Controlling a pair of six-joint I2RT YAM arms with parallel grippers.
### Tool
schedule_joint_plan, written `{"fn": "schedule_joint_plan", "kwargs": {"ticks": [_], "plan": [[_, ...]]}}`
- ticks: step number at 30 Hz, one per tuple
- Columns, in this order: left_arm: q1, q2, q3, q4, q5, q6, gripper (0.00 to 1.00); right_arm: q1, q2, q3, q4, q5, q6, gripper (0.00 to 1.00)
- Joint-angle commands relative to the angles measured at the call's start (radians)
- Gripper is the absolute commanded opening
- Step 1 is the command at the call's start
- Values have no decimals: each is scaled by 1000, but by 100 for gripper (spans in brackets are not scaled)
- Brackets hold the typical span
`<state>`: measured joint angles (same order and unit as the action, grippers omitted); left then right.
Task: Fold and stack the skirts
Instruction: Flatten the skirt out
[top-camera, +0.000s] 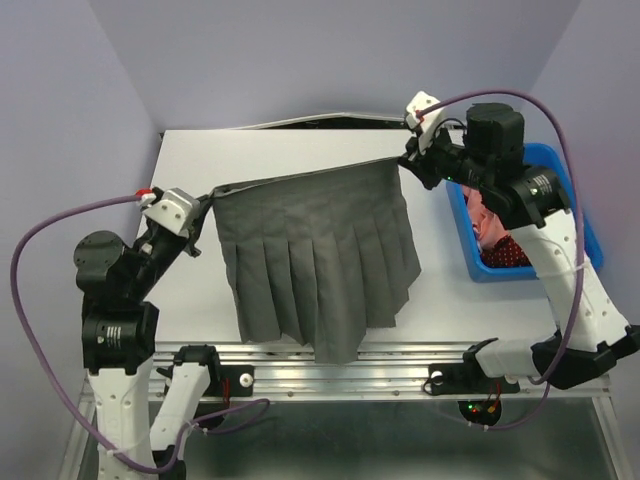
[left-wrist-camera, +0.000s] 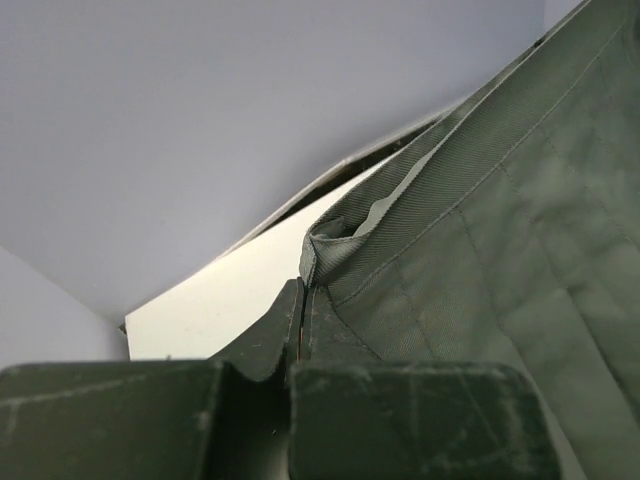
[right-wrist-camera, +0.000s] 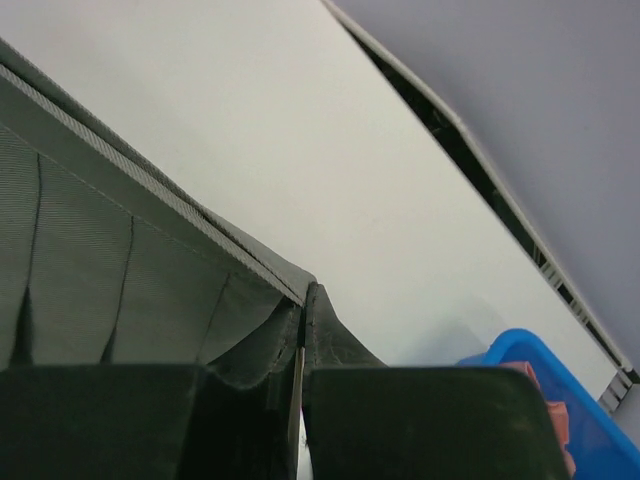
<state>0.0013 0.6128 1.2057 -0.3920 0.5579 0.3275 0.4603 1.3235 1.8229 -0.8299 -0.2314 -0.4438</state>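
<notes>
- Left gripper (left-wrist-camera: 302, 310): fingers fully closed, pinching the left end of the waistband (top-camera: 305, 180) of the grey skirt (top-camera: 315, 265). Sits near the table's left edge, about mid-depth.
- Right gripper (right-wrist-camera: 304, 305): fingers also fully closed, clamped on the waistband's right end, near the far right corner.
- The waistband is stretched straight between the two grippers and runs diagonally, with the right end further back than the left.
- The grey skirt is spread open with its pleats fanning toward the near edge. The hem reaches that edge and its middle part overhangs the rail there.
- Table (top-camera: 260, 150): white top, bare at the far left.
- Blue bin (top-camera: 582, 215) sits at the right edge, just beside the skirt's right side.
- Red dotted skirt (top-camera: 510, 252) lies bunched inside the bin, partly hidden by the right arm.
</notes>
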Motion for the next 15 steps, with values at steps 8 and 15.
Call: {"fn": "schedule_joint_plan", "kwargs": {"ticks": [8, 15], "plan": [[14, 526, -160, 192, -182, -45, 0, -49, 344, -251, 353, 260, -27, 1], [11, 933, 14, 363, -171, -114, 0, -112, 686, -30, 419, 277, 19, 1]]}}
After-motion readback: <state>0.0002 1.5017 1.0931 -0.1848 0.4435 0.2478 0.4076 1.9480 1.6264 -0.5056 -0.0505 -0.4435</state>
